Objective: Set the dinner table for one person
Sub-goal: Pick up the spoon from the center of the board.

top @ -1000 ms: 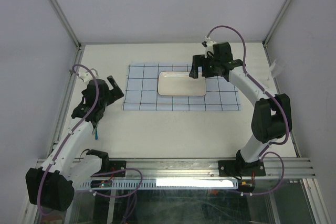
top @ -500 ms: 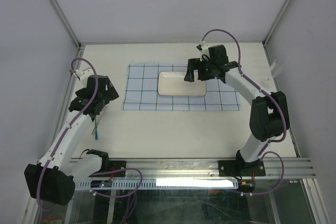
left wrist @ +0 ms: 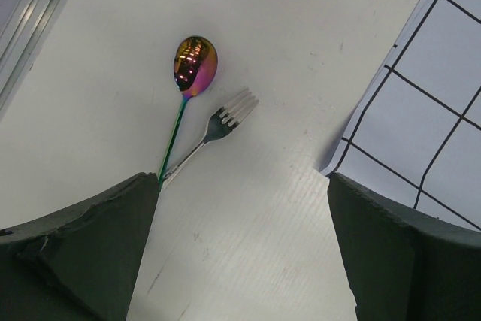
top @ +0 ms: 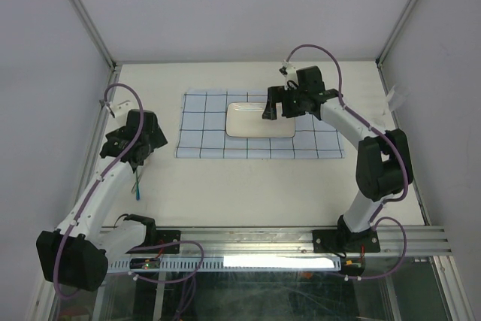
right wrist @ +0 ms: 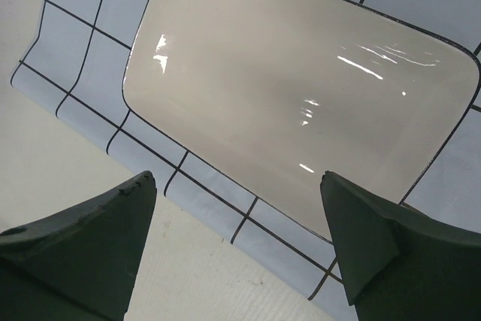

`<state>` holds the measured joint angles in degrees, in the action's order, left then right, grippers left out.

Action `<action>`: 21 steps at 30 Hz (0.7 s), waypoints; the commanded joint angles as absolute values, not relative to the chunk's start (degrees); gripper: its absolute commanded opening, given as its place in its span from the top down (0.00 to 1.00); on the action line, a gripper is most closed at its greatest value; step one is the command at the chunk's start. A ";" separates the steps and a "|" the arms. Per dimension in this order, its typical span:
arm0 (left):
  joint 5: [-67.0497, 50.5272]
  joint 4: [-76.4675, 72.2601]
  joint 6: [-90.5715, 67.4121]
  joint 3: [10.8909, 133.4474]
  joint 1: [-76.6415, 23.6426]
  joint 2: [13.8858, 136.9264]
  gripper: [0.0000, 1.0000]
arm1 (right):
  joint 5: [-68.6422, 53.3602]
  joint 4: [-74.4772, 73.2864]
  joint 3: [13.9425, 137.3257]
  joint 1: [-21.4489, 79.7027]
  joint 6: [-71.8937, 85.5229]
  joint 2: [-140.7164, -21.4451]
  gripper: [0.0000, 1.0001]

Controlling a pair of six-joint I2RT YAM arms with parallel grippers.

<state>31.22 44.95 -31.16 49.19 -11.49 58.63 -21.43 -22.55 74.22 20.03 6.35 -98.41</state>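
Your left tool (left wrist: pixel 239 182) gapes empty over spoon (left wrist: pixel 195 63) and fork (left wrist: pixel 225 116), flat on the hard matte worktop (left wrist: pixel 316 5) beside the cloth (left wrist: pixel 421 110); thin, slick, so pinch the handles; right tool (right wrist: pixel 237 178), wide open, empty, over the plate (right wrist: pixel 301 88).

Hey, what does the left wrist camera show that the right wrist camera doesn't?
Left wrist only: a rainbow-tinted spoon and a fork, lying side by side on the table. Right wrist only: the white plate, sitting on the cloth. Both show part of the blue checked cloth and some bare table beside it.
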 commanded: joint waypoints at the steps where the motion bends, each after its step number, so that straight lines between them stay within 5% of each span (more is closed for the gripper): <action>1: 31.03 41.81 -26.04 49.33 -10.49 56.73 0.01 | -22.43 -20.07 74.46 20.13 6.56 -95.46 0.06; 21: 9.12 36.88 -10.79 50.75 7.15 66.47 0.01 | -21.34 -19.98 73.37 20.13 6.46 -95.38 0.06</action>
<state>12.82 39.75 -14.57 49.01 6.26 65.36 -21.45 -22.15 73.14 20.03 6.35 -98.21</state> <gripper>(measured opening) 0.990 0.939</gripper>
